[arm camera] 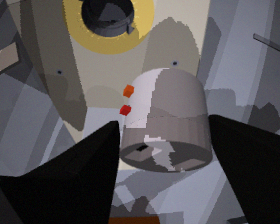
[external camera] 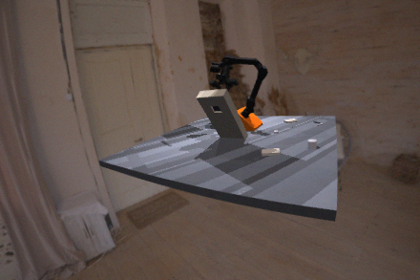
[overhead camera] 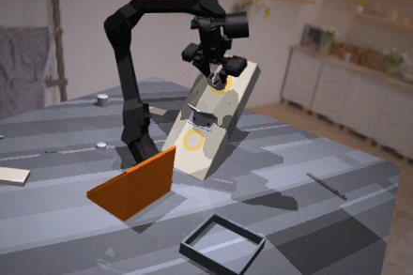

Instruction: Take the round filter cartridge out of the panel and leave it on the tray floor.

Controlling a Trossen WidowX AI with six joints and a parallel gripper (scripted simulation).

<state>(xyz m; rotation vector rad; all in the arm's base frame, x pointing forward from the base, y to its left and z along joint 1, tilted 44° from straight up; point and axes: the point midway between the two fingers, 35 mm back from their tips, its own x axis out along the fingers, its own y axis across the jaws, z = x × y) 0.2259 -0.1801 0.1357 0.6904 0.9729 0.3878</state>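
My gripper is shut on the round filter cartridge, in front of the tilted cream service panel. The cartridge is pale grey, its slotted face is toward the wrist camera, and small orange and red tabs show on its side. It is out of the panel. A dark round opening inside a yellow ring shows beyond it in the wrist view. The tray is a low dark-walled rectangle at the front of the top view, away from the gripper.
An orange wedge stands between the arm base and the tray. A grey bracket juts from the panel above a lower yellow ring. A thin rod lies right; a white cylinder and cream block lie left.
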